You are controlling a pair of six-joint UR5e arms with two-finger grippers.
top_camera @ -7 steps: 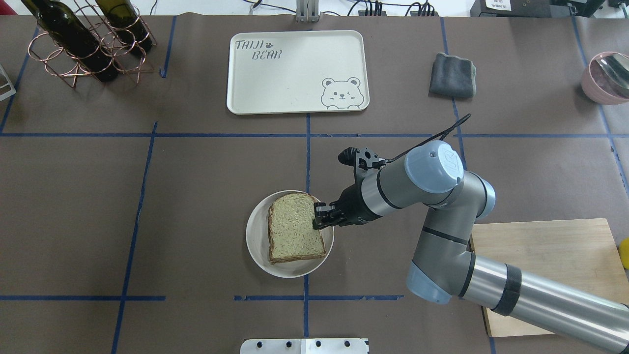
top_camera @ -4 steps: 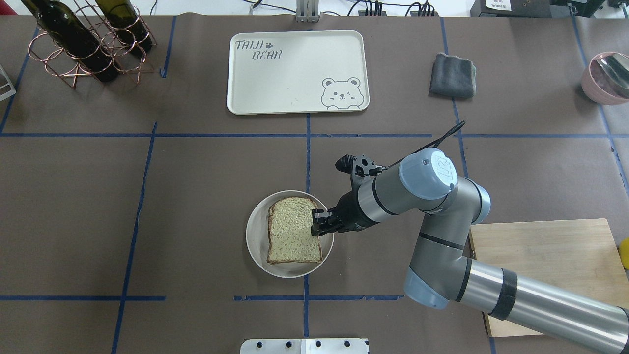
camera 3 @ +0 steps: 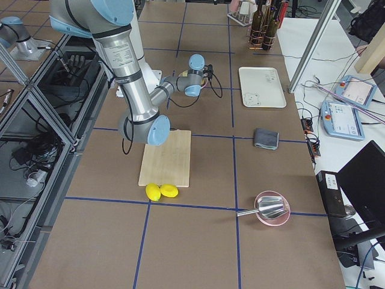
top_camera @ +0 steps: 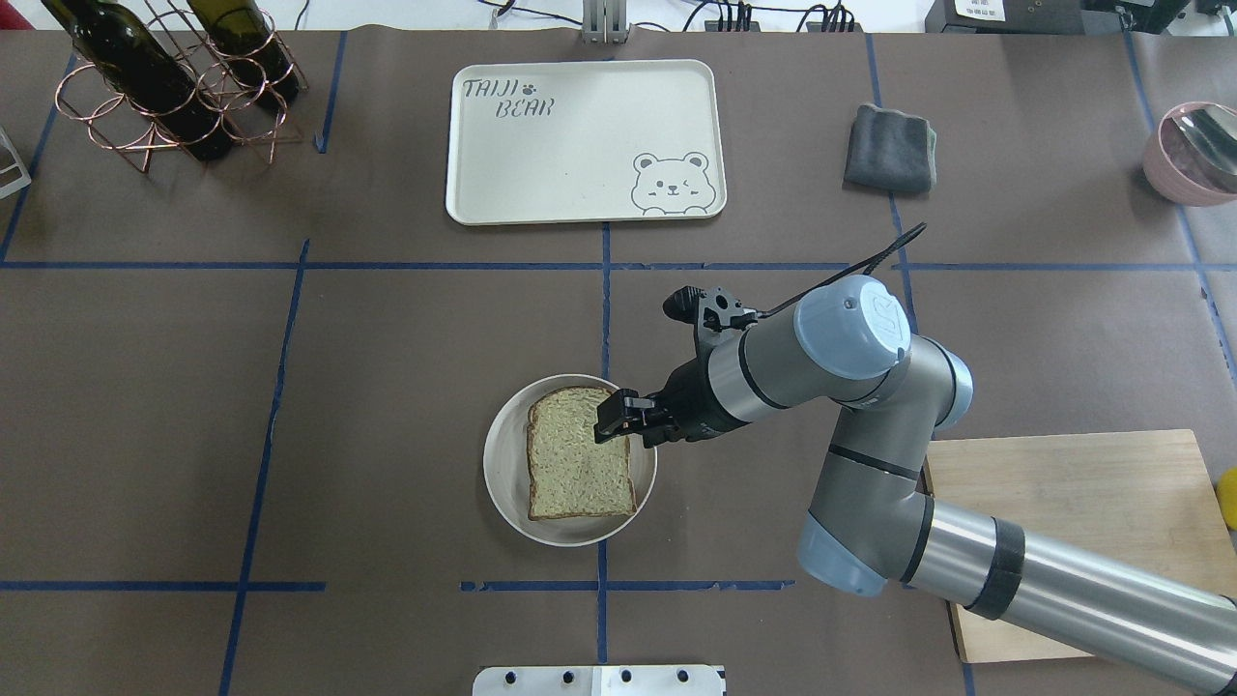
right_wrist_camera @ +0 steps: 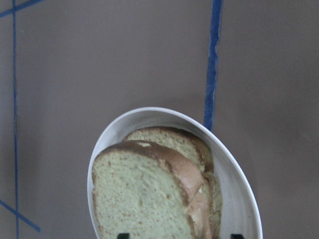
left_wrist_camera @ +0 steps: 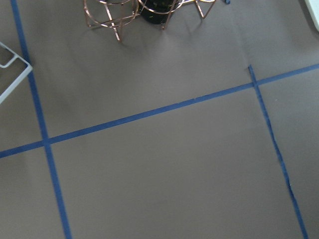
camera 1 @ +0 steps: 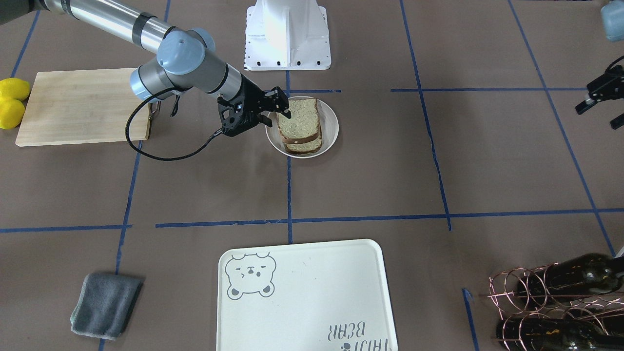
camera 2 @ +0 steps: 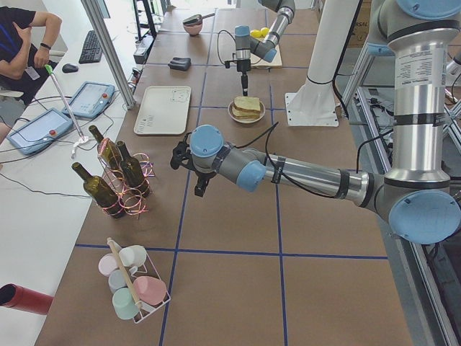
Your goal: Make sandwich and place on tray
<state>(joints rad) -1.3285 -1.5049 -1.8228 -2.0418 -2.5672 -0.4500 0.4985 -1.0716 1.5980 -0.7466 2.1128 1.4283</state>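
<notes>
- The right pincer (top_camera: 615, 418) hangs over the upper-right corner of the sandwich (top_camera: 578, 464) in the overhead view. Its jaws stand apart and grip nothing. In the right wrist view the two dark tips sit wide at the bottom edge, with the bread ahead of them and between them.
- From the pincer, the sandwich lies down and to the left in the overhead frame. Its two wholemeal slices are stacked, the top one slightly askew. A strip of the lower slice shows at one edge in the front-facing view.
- The stack is close to square, a little longer from top to bottom of the overhead frame. It rests in the round white bowl (top_camera: 498, 483), whose right rim is just below the wrist.
- The cream bear tray (top_camera: 580, 145) is well apart, almost straight up the overhead frame from the bowl and beyond a blue tape line on the surface (top_camera: 387, 387). Its long axis runs left to right.
- The carry therefore looks like a plain run up the frame, with nothing standing between bowl and tray.
- The left pincer (camera 1: 597, 97) is far off at the right edge of the front-facing view. Its jaws stand wide open, and the right arm is clearly the nearer one.
- The wooden cutting board (top_camera: 1073, 503) lies at the lower right, out of that path.
</notes>
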